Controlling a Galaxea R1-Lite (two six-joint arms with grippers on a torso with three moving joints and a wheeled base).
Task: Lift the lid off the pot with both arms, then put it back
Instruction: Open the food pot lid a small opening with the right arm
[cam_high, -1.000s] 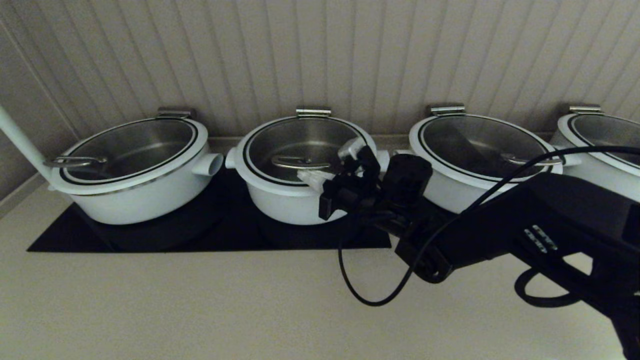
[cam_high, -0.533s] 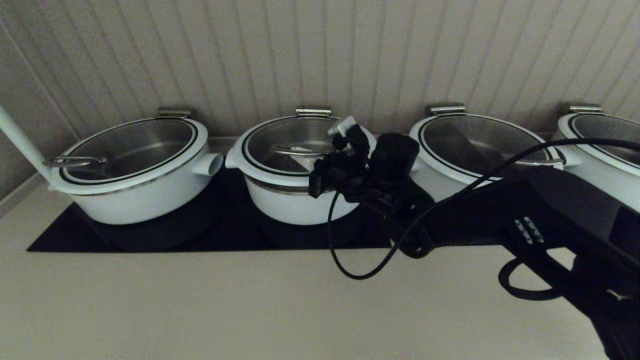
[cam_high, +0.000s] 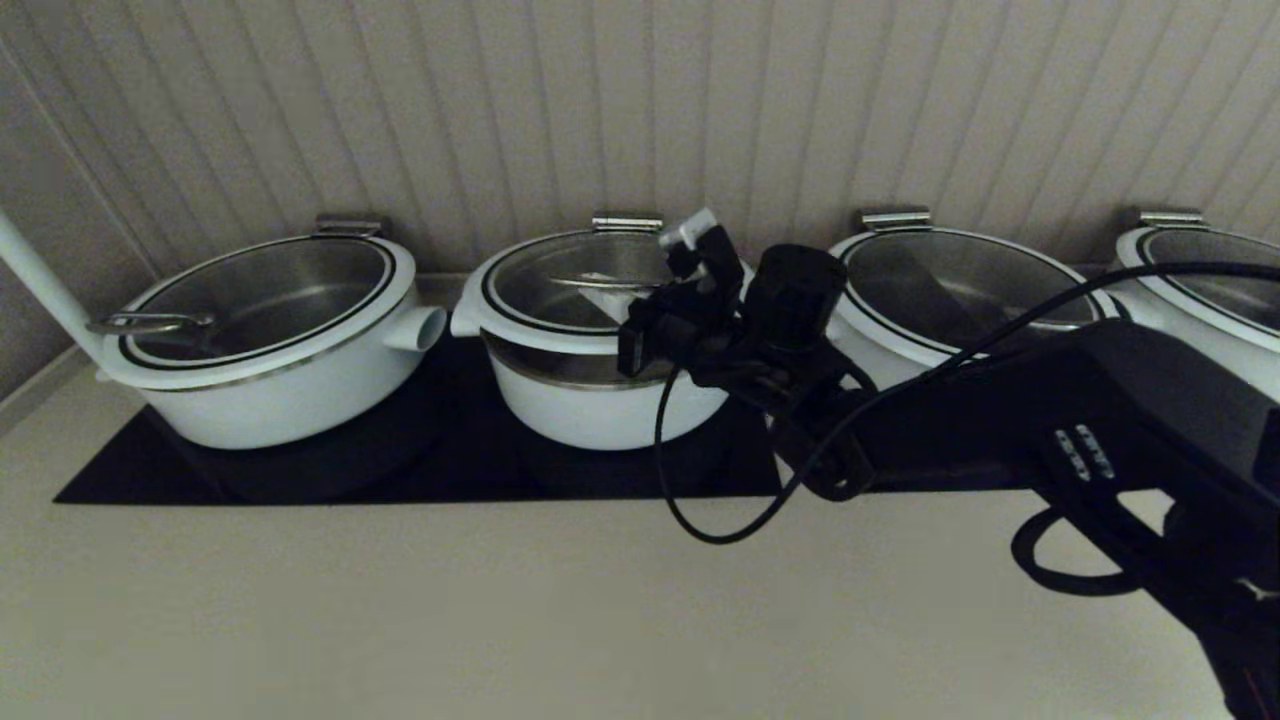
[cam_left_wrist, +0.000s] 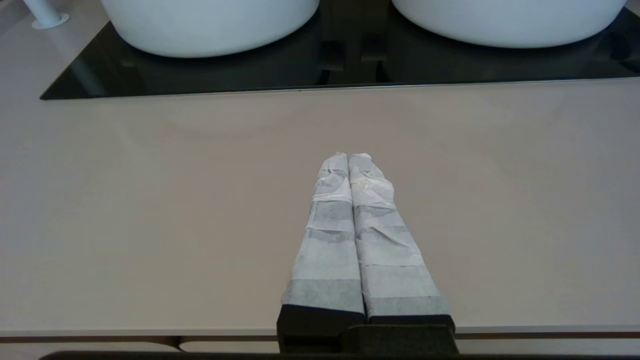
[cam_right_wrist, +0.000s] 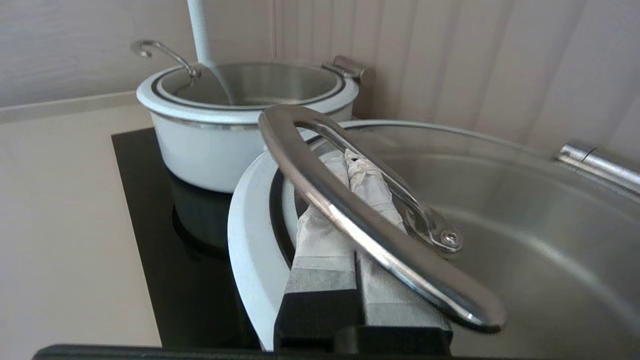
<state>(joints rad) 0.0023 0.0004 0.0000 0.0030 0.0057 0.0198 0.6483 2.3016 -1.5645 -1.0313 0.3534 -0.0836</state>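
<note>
Lid (cam_high: 560, 290) in the head view sits tilted above the pot (cam_high: 600, 400): its front edge is raised off the pot's rim, so a band of the steel inside shows beneath the white rim, while the back edge stays low near the wall. The right gripper (cam_high: 610, 295) reaches in from the right over the pot, its black wrist and a looping cable (cam_high: 700, 500) hanging in front of the pot's right side. The pot stands on a black cooktop (cam_high: 300, 480), between a wider pot (cam_high: 270, 360) on the left and another wide pot (cam_high: 960, 310) on the right. A fourth pot (cam_high: 1200, 290) shows at the far right edge. The left arm is out of sight in this view.

From the left wrist, the left gripper (cam_left_wrist: 348, 158) hangs over the pale counter (cam_left_wrist: 150, 200), well short of the cooktop edge, its wrapped fingers (cam_left_wrist: 330, 225) pressed together with nothing between them.

From the right wrist, the right gripper's two wrapped fingers (cam_right_wrist: 320, 235) lie side by side, pushed under the curved steel handle (cam_right_wrist: 360, 220) of the lid, with the handle crossing over them. The jaws are together and the handle rests on top of them rather than being pinched between them. The lid's white rim (cam_right_wrist: 245, 235) curves just beside the fingers.
</note>
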